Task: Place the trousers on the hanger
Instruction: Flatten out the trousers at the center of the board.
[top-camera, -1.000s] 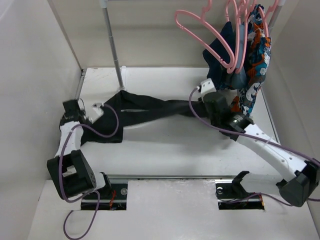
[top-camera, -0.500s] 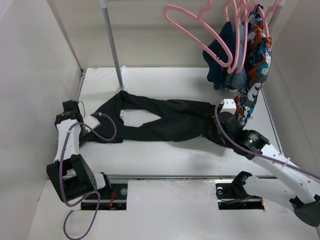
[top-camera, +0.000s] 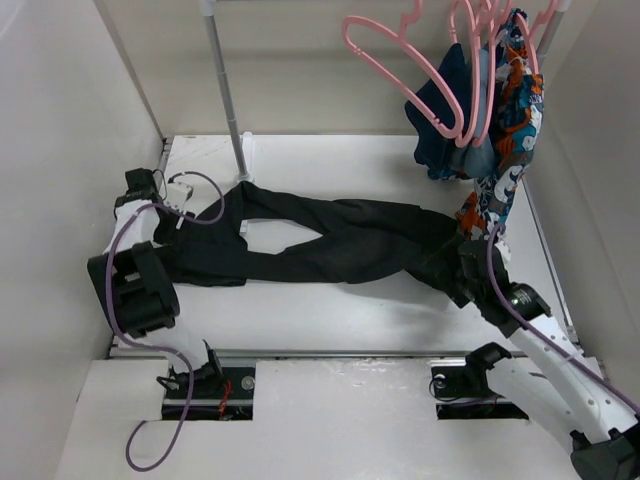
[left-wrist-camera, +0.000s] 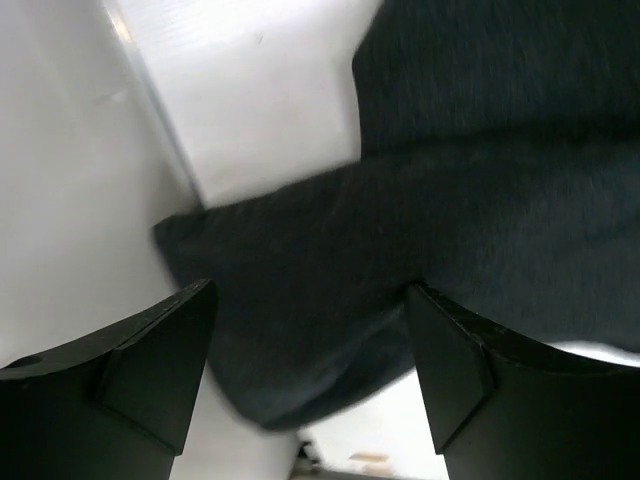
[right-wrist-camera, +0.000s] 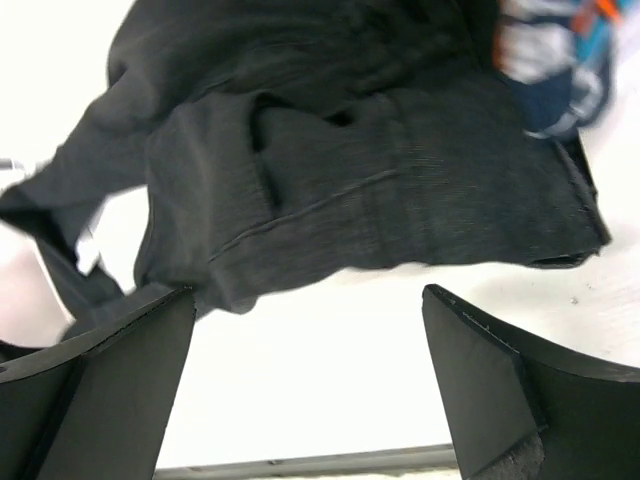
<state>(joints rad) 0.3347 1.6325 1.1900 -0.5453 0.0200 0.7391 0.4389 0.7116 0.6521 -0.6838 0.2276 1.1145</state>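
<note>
The trousers (top-camera: 330, 240) lie spread across the middle of the bench (top-camera: 330, 310) — leg ends at the left edge, waist near the right edge. The hanger (top-camera: 348, 35) hangs above the far right corner. The left gripper (left-wrist-camera: 310, 292) hovers over a leg end, fingers apart. The right gripper (right-wrist-camera: 308, 292) — also spread wide — hovers over the waistband, gripping nothing.

Black trousers (top-camera: 320, 240) lie flat on the table; pink hanger (top-camera: 405, 60) hangs empty above.

Two white-and-black arms
White shells, black joints on left arm (top-camera: 135, 290) and right arm (top-camera: 560, 362); purple cables (top-camera: 128, 452); black claw fingers (left-wrist-camera: 130, 380).
</note>
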